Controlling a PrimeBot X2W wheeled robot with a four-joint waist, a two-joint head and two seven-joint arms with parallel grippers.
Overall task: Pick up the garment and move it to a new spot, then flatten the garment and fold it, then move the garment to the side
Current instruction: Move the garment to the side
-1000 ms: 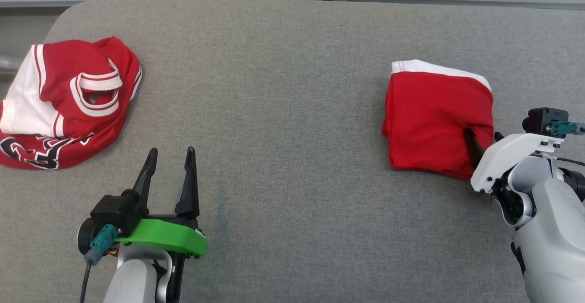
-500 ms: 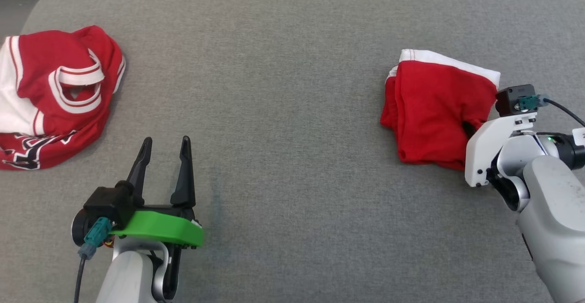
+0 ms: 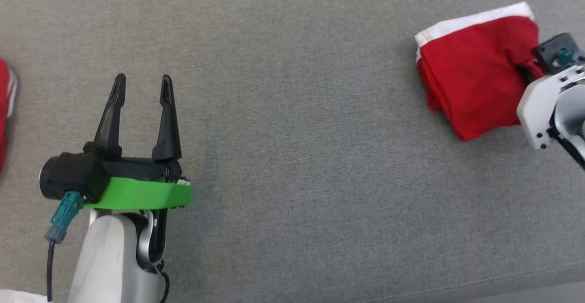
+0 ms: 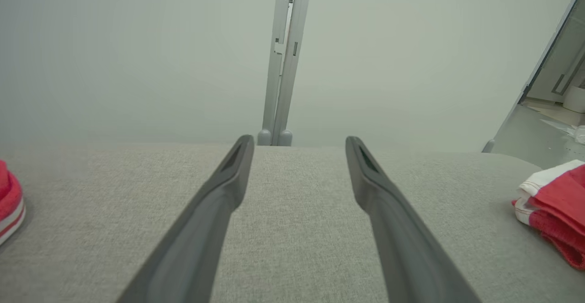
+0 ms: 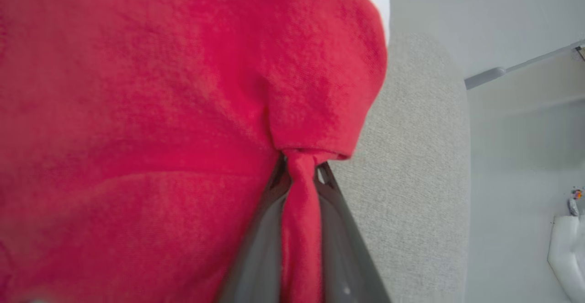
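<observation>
Head view, item one: red garment [image 3: 470, 79], folded into a compact bundle with a white band along its far edge, located at the far right of the grey fabric surface [image 3: 297, 156]. Whether it lay fully on the surface or was partly raised could not be told.

Item two: right gripper [image 3: 528, 71], at the garment's right edge, fingers buried in the cloth. Right wrist view: right gripper [image 5: 299, 163] clenched on a pinched ridge of the red garment [image 5: 160, 111], dark fingers [image 5: 340, 230] pressed against either side of the fold.

Item three: left gripper [image 3: 141, 81], at the lower left, well apart from the garment, fingers spread and holding nothing. Left wrist view: same gripper [image 4: 299, 143] spread above bare grey surface, garment [image 4: 555, 198] at the right margin.

Item four: second red-and-white cloth [image 3: 4, 111], cut off at the left edge.
</observation>
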